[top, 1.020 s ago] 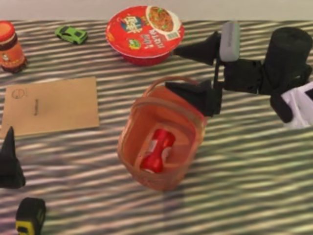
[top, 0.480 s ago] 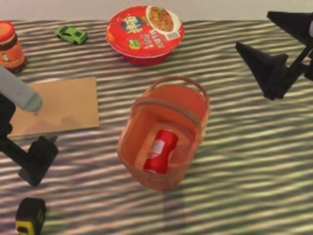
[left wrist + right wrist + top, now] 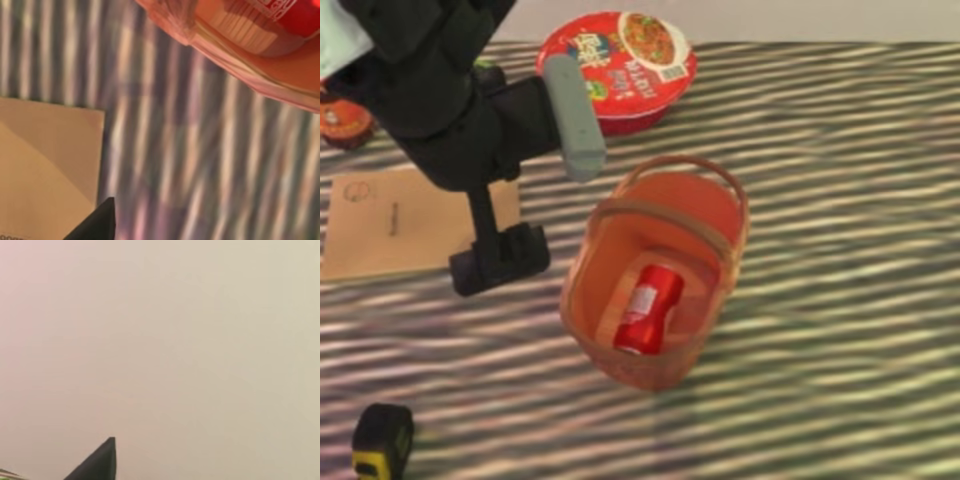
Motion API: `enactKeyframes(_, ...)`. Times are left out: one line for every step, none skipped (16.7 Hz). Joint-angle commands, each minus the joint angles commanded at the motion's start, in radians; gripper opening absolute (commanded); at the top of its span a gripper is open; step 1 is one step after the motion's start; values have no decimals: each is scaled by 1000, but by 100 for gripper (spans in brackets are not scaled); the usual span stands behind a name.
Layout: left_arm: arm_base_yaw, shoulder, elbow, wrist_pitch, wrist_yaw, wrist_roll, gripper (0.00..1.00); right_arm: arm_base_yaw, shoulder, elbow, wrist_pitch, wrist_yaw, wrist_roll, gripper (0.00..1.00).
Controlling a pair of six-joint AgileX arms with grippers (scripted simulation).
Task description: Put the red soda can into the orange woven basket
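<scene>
The red soda can (image 3: 648, 307) lies on its side on the bottom of the orange woven basket (image 3: 588, 262) in the middle of the table. The left wrist view catches the can (image 3: 287, 15) and the basket's rim (image 3: 240, 52) close by. My left gripper (image 3: 485, 210) hangs open and empty over the table just left of the basket, and one black fingertip (image 3: 102, 220) shows in its wrist view. My right gripper (image 3: 142, 467) is outside the top view. It is open with one black finger (image 3: 100, 462) showing, and it faces a blank pale background.
A big round red noodle bowl (image 3: 617, 65) stands behind the basket. A flat cardboard sheet (image 3: 410, 225) lies at the left under my left arm. An orange-red jar (image 3: 340, 115) peeks out at the far left. A yellow-black tape measure (image 3: 382, 440) sits at the front left.
My right arm has pulled away from the basket and left the top view on the right. My left arm has swung in from the left edge to beside the basket. The can has settled slightly.
</scene>
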Motion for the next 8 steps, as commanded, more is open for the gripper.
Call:
enactKeyframes(-25,86,90,-55,-3,47,100,-10,-85,-33,-44,39,-2,100)
enactKeyframes(-50,169,178,-106,-7,92,100,-19,-171,-69,-93,79,-4,100)
enactKeyframes(-72,246,264,-154,-12,135,100,-27,-245,-104,-141,114,-3,100)
enactKeyframes(-94,318,346,-197,-17,176,100,-35,-313,-140,-189,146,-1,100)
enactKeyframes(-112,384,423,-234,-23,214,100,-42,-378,-179,-240,178,2,100)
enactKeyframes(-130,443,495,-267,-29,248,100,-47,-431,-215,-287,206,6,100)
enactKeyframes(-145,495,560,-295,-35,279,100,-53,-482,-253,-334,232,12,100)
enactKeyframes(-158,541,619,-320,-41,306,100,-57,-522,-285,-375,255,17,100)
